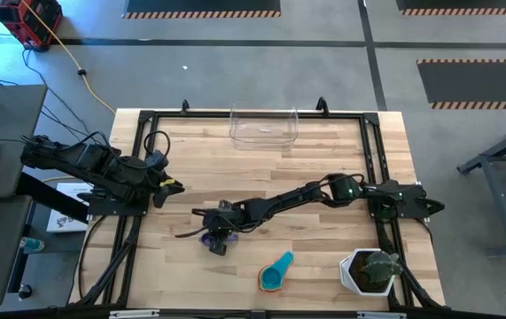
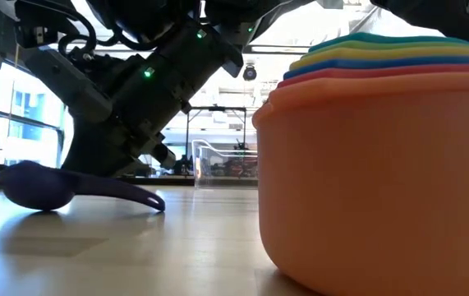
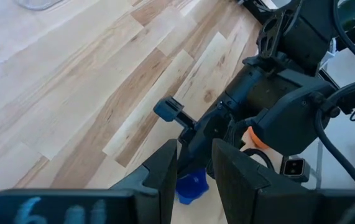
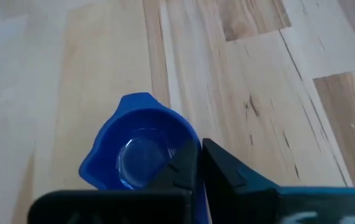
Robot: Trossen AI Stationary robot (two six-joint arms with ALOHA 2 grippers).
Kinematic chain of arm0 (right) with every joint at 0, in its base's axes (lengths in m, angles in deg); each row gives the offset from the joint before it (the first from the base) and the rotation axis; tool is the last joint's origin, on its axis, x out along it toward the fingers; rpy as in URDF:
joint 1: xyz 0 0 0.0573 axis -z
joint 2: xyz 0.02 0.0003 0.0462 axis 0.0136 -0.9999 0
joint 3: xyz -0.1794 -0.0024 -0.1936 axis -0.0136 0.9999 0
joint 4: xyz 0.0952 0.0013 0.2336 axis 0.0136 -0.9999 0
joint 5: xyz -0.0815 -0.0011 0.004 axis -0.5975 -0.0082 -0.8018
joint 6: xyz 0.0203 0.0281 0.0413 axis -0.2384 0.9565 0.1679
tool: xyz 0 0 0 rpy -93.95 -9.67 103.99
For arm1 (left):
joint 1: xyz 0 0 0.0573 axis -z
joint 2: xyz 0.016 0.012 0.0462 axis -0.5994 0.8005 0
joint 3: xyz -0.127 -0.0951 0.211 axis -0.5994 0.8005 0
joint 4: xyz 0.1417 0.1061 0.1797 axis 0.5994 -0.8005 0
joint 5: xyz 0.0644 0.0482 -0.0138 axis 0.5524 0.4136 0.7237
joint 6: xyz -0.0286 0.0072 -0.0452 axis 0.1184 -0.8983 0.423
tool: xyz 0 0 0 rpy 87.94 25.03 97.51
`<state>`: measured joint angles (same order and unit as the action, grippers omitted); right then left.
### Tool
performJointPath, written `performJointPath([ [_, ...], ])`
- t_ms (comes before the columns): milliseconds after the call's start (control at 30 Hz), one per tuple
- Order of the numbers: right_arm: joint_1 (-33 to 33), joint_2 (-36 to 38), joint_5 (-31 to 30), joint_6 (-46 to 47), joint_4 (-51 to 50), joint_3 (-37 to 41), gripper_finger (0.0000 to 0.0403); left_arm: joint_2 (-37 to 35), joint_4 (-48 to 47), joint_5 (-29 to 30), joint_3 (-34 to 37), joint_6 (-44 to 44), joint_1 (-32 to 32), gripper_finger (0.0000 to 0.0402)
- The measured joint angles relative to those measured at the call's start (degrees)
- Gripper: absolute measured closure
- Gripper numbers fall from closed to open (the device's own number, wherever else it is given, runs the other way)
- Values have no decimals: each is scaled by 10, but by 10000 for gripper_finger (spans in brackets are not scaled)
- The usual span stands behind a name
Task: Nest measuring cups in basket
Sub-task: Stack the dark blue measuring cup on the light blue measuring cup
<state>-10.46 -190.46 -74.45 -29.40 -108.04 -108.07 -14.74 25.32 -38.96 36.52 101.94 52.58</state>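
Now we see the stacked cups [image 1: 276, 273] by the table's [image 1: 323, 155] near edge; right gripper [image 4: 197, 163] pinched shut on the purple cup's [image 4: 141, 151] rim mid-table, left gripper [image 3: 193, 167] parted, empty. Basket [image 1: 263, 126] at far edge. Thin rim grip could slip in transit.

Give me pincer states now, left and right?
Left pincer: open, holding nothing, off at the table's left edge.
Right pincer: shut on the purple measuring cup at its rim, mid-table.
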Motion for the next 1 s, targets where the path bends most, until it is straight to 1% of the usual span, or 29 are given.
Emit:
performJointPath([
  [200, 0, 0, -8, -13, -22, -20, 401, 0, 0, 0, 0, -2, 0, 310],
  [367, 0, 0, -42, -59, -110, -62, 402, 0, -2, 0, 0, -11, 0, 310],
  [467, 1, 0, -64, -82, -162, -73, 402, 0, -2, 0, 0, -17, 0, 310],
  [533, 4, 0, -67, -85, -183, -73, 402, 0, -2, 0, 0, -17, 0, 310],
  [800, 8, 1, -63, -85, -192, -73, 403, 0, -2, -1, 0, -17, 0, 310],
  [900, 8, 1, -49, -87, -192, -73, 403, 0, -2, -5, 0, -17, 0, 310],
  [1000, 8, 1, -47, -86, -194, -73, 403, 0, -2, -5, 0, -17, 0, 310],
])
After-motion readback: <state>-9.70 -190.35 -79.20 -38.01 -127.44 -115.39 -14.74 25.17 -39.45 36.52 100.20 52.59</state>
